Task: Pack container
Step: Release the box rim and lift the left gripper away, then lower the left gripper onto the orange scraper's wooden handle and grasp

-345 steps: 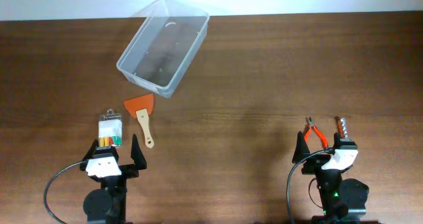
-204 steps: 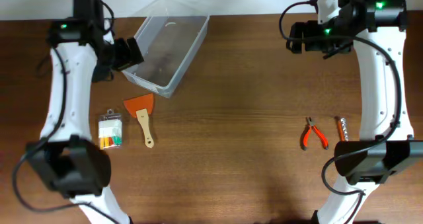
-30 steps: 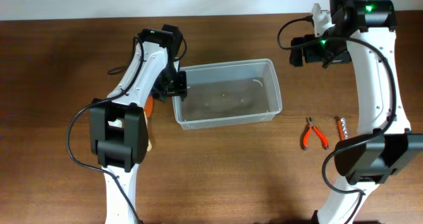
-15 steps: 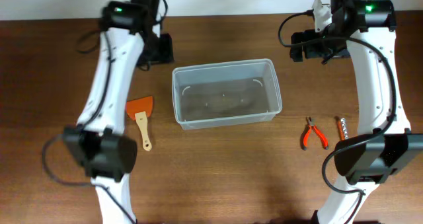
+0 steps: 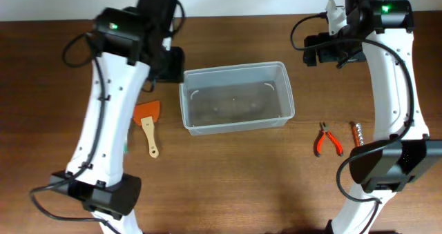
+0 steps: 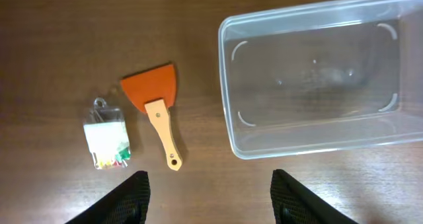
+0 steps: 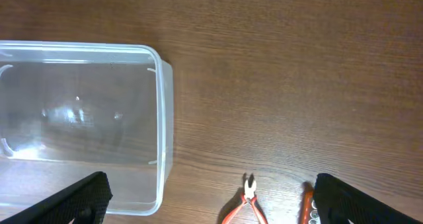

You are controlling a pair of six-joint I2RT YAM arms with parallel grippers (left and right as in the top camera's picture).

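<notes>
Brown wooden worktop [image 5: 228, 186] carries everything. Biggest item is the clear, colourless plastic rectangular tub [image 5: 235, 103], the container. It sits mid-worktop between the two arms, long side left-right, upright, open top, nothing in it that I can see. I judge it light, with thin slick walls that flex under a squeeze, and a bottom likely to slide on the wood if I nudge it. I'd take hold at the rimmed edge of a short end wall, one finger inside and one outside. The rim is probably the stiffest part. Lifting it by one end would likely tip it, so I'd drag or push it rather than carry it. The left gripper [image 6: 211, 201] hangs just off the tub's left end, fingers apart, holding nothing. The right gripper [image 7: 215, 201] is above the far right side, fingers spread wide, also empty. The orange-bladed scraper with a pale wooden handle [image 6: 157, 102] lies just left of the tub, not touching it. The orange-handled pliers [image 5: 328, 139] lie to the tub's right, well apart from it. A small clear packet with a white card and coloured bits [image 6: 107, 139] sits left of the scraper. A small slim tool with a reddish handle [image 5: 357, 133] lies just beside the pliers, too small for me to name.
</notes>
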